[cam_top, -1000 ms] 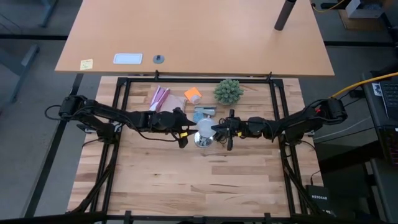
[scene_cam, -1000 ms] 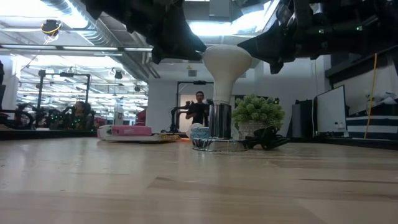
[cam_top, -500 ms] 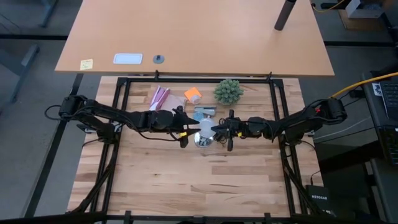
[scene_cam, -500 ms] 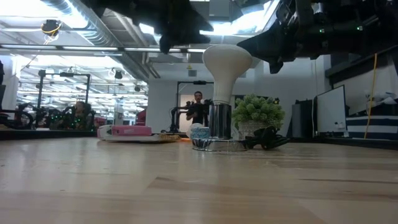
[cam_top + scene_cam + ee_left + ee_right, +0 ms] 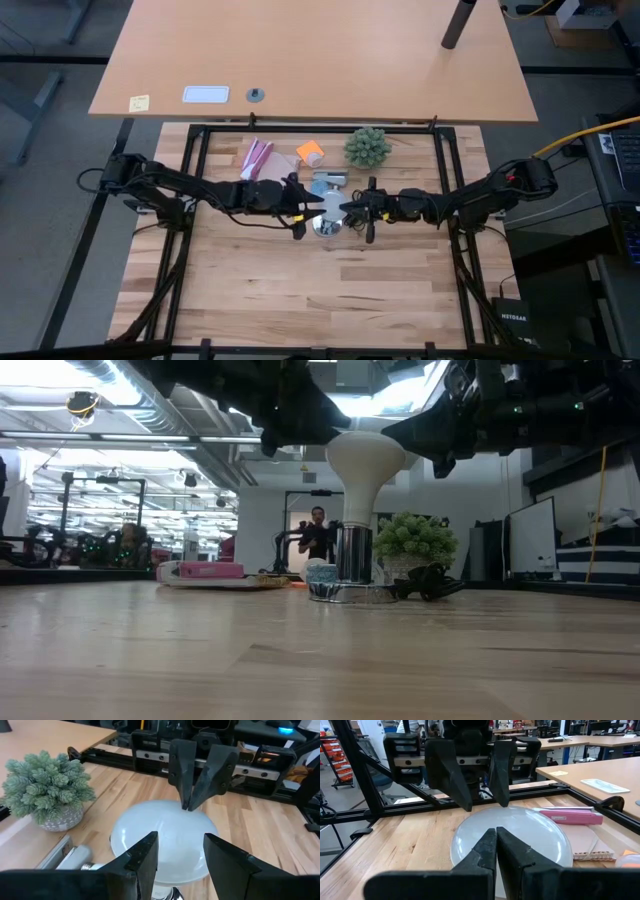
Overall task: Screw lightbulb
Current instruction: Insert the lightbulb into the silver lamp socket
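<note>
The lightbulb (image 5: 365,460), a frosted white globe, stands upright with its neck in the shiny silver socket (image 5: 352,556) at mid-table. My left gripper (image 5: 180,855) hangs open just above the globe on its left side (image 5: 303,212), one finger on either side of the dome's top, touching nothing. My right gripper (image 5: 496,845) is shut and lies level at the globe's right side (image 5: 347,208), its tips over the dome's edge. My right gripper's shut fingertips (image 5: 189,804) stand at the upper right edge of the lightbulb's dome, coming level from the table's right. Whether they touch the glass I cannot tell.
Behind the socket stand a green spiky plant (image 5: 367,147), a pink packet (image 5: 256,157), an orange piece (image 5: 310,152) and a small pale item (image 5: 328,180). A black cord (image 5: 430,585) lies by the socket's base. The near half of the table is bare wood.
My left gripper moved only slightly, staying near the dome's left side, its fingers open throughout. The bulb and my right gripper have kept still.
</note>
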Available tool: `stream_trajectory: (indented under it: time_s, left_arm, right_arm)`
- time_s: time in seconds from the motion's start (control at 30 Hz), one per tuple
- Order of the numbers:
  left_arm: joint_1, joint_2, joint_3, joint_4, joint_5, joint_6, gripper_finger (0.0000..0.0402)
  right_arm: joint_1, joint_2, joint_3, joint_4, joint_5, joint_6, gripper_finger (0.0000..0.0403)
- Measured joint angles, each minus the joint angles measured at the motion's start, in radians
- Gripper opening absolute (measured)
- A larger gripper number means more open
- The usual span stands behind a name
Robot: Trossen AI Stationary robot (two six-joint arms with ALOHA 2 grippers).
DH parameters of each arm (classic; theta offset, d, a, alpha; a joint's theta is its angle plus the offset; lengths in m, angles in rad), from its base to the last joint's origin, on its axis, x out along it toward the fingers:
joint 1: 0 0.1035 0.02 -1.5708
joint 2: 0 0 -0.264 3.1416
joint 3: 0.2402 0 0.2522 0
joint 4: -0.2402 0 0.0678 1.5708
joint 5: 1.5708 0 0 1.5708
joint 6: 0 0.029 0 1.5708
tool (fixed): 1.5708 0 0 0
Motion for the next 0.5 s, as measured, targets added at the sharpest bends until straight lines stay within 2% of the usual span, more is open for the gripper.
stream_trajectory:
  time_s: [0.5]
  left_arm:
    - [0.006, -0.009, 0.003, -0.077, -0.025, -0.027, 0.015]
  right_arm:
    - [0.0, 0.002, -0.001, 0.03, 0.004, -0.003, 0.0017]
